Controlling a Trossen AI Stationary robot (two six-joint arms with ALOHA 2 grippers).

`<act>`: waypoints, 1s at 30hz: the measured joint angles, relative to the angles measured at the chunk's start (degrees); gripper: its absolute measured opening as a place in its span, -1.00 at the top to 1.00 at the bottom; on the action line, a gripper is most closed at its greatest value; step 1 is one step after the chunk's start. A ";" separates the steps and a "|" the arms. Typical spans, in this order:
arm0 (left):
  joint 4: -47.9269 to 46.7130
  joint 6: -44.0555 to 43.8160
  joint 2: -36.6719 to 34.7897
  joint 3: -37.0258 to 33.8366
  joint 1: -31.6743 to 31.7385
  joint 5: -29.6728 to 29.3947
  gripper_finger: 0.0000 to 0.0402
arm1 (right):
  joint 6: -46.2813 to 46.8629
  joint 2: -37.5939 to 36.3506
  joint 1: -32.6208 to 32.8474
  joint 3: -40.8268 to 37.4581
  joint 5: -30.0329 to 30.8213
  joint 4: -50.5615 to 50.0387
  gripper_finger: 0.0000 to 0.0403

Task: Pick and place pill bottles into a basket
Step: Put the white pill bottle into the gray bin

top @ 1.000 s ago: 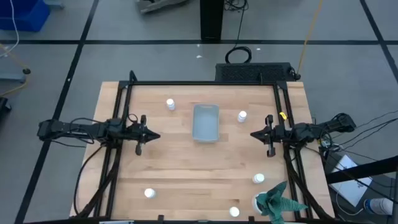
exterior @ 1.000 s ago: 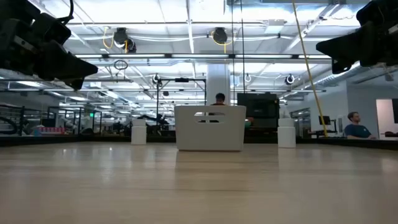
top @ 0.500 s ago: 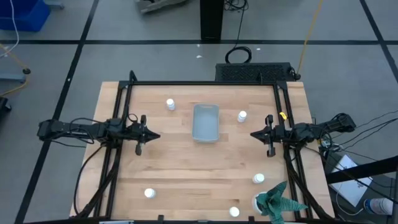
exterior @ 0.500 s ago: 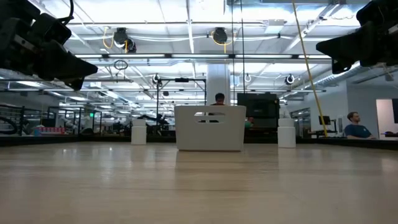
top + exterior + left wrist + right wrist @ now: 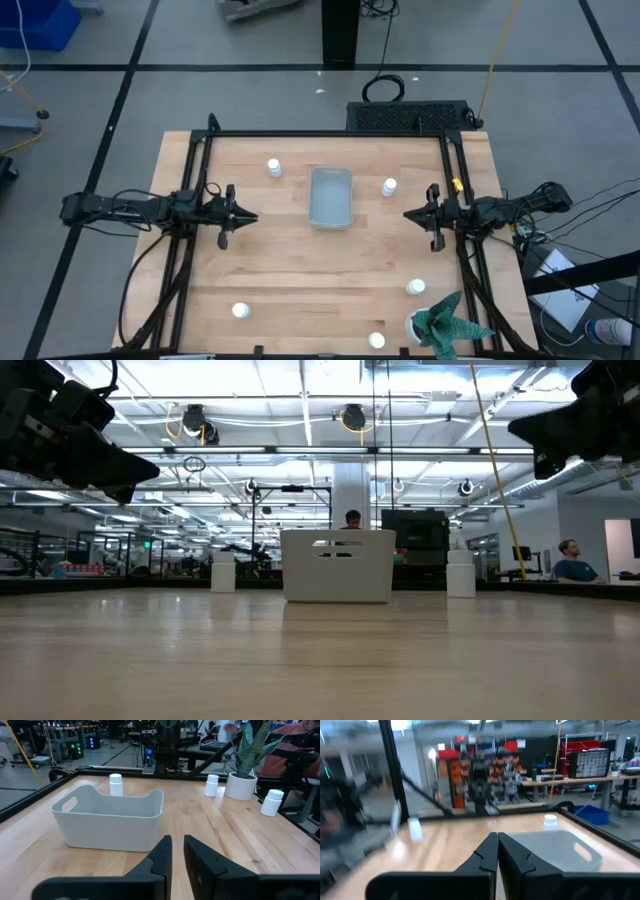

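The pale grey-blue basket (image 5: pixel 331 197) stands at the table's middle, empty. Five white pill bottles stand upright on the wood: one far left of the basket (image 5: pixel 274 168), one right of it (image 5: pixel 389 187), one near right (image 5: pixel 416 288), one near left (image 5: pixel 239 311), and one at the near edge (image 5: pixel 376 341). My left gripper (image 5: pixel 250 217) hovers left of the basket, slightly open and empty, pointing at it (image 5: pixel 107 822). My right gripper (image 5: pixel 408 215) hovers right of the basket, shut and empty, also pointing at it (image 5: pixel 555 850).
A green spiky plant in a white pot (image 5: pixel 445 322) stands at the near right corner, beside the near right bottle. A black frame (image 5: pixel 330 134) runs along the table's far, left and right sides. A black mesh pad (image 5: pixel 408 115) lies beyond the far edge.
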 joint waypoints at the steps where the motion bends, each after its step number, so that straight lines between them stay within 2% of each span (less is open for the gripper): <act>1: 0.00 -0.02 0.00 0.00 0.00 -0.18 0.71 | 0.43 0.00 0.00 -0.01 0.03 1.53 0.98; 8: 0.00 0.06 0.00 0.00 0.00 -1.52 0.75 | 0.28 0.56 0.00 -0.01 -0.14 11.23 0.98; 12: -0.02 0.05 0.00 0.00 0.01 -1.56 0.80 | 1.61 4.26 -0.02 0.01 0.25 13.36 0.94; 14: -0.02 0.22 0.00 0.00 0.01 -1.56 0.82 | 1.59 7.22 -0.02 0.01 2.67 14.49 0.86; 17: -0.02 0.25 0.00 0.00 0.00 -1.56 0.84 | 1.64 12.24 -0.02 1.04 8.54 15.38 0.65; 21: -0.02 0.21 0.00 0.00 0.02 -1.56 0.85 | 2.76 20.45 -0.07 4.61 13.69 14.54 0.25; 24: -0.02 0.23 0.00 0.00 0.02 -1.54 0.85 | 2.43 26.57 -0.05 8.34 12.83 18.39 -0.07; 26: -0.04 0.14 0.00 0.00 0.00 -1.56 0.85 | 0.92 30.33 -0.07 9.42 9.58 23.89 -0.25; 30: -0.42 -0.73 0.01 0.00 0.00 -1.56 0.85 | -4.45 36.95 -0.72 9.71 10.58 39.95 -0.44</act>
